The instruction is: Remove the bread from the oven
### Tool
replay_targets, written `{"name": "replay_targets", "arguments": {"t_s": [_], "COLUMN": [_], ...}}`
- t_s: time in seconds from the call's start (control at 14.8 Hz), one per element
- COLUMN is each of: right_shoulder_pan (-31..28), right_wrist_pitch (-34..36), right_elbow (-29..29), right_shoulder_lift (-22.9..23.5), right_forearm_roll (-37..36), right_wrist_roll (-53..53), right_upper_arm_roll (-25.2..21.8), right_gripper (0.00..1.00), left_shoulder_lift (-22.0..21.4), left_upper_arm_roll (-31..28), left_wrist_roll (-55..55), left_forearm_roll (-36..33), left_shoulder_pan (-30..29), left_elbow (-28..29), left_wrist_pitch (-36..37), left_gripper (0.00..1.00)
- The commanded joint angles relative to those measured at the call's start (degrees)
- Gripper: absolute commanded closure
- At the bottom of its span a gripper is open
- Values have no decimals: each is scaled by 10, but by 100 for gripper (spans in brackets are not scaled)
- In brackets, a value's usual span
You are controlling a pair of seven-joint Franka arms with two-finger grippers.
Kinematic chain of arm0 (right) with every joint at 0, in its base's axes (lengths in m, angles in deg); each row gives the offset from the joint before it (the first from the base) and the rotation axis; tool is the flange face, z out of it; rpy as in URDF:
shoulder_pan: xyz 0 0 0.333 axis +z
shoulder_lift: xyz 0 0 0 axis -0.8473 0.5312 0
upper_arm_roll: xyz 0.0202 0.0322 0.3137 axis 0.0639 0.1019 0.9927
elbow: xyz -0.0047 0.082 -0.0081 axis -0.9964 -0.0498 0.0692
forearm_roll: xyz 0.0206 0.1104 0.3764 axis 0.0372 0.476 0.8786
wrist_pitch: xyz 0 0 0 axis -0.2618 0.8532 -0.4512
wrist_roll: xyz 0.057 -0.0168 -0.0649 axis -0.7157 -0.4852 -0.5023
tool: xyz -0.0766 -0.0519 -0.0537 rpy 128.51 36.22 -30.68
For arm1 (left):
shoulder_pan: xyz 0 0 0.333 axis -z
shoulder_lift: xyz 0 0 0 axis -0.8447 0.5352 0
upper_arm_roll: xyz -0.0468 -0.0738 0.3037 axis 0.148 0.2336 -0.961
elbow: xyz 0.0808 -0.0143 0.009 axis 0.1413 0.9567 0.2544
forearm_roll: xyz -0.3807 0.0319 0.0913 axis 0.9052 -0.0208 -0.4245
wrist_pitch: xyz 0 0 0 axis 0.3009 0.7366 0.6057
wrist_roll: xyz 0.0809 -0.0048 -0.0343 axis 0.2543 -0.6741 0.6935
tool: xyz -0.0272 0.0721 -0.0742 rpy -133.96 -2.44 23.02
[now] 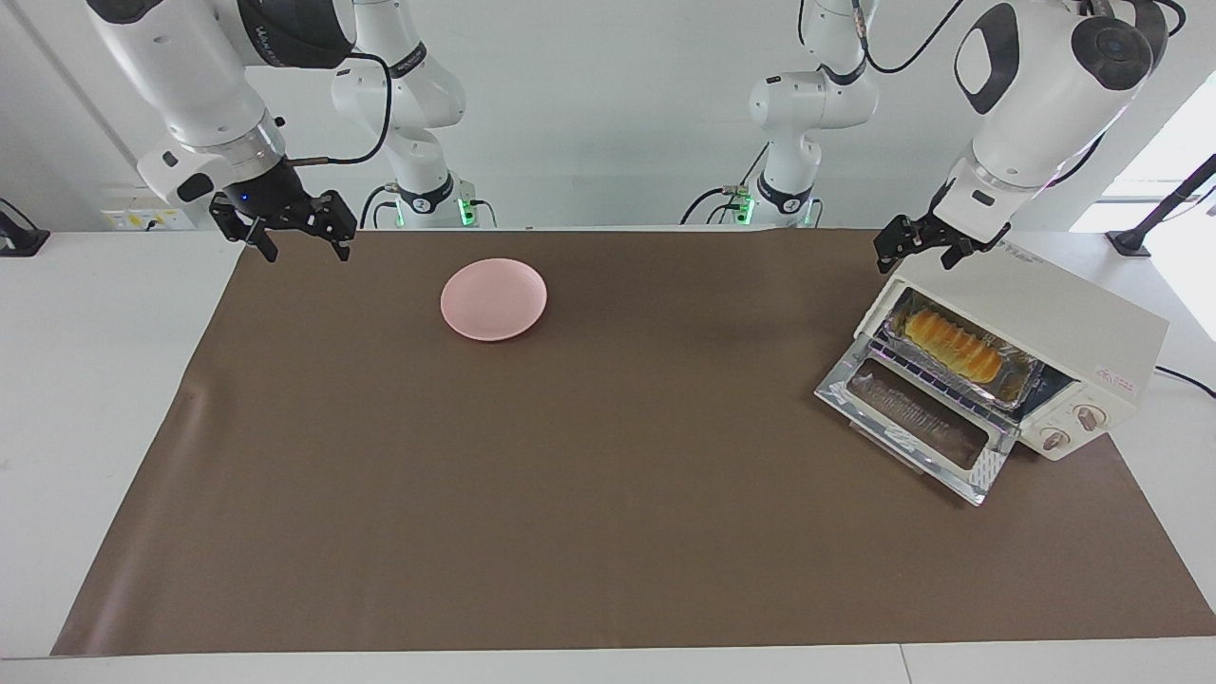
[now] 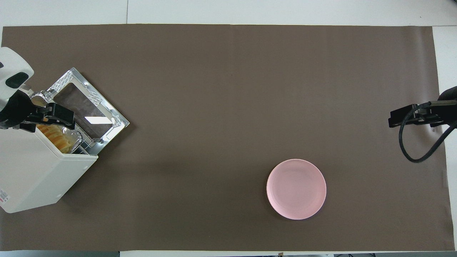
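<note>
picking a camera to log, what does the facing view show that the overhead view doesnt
Only the facing view shows both arms' bases, the oven's two knobs and most of the bread in its foil tray.
Both views show the oven's plain top.
Both show the open glass door, the pink plate, the left gripper over the oven and the right gripper waiting.

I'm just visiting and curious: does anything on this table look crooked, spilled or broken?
Nothing is spilled or broken. The oven sits at an angle to the mat's edges at the left arm's end, its door dropped open, and the bread lies on a foil tray inside. The pink plate is bare.
</note>
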Motion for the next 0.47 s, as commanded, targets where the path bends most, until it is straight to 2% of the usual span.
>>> {"name": "replay_targets", "arguments": {"t_s": [0.0, 0.4], "right_shoulder_pan": [-10, -9], "right_wrist_pitch": [5, 5], "right_elbow": [-2, -2], "right_shoulder_lift": [0, 0], "right_forearm_roll": [-10, -10], "right_wrist_roll": [-13, -13], "right_upper_arm_roll": [8, 8], "right_gripper": [0, 0], "left_shoulder_lift": [4, 1], "left_upper_arm_roll": [2, 1], "left_wrist_roll": [-6, 2], "left_forearm_roll": [0, 1], "left_shoulder_pan": [-2, -2], "left_elbow": [-6, -4], "left_wrist_pitch": [-3, 0], "left_gripper": [0, 0]}}
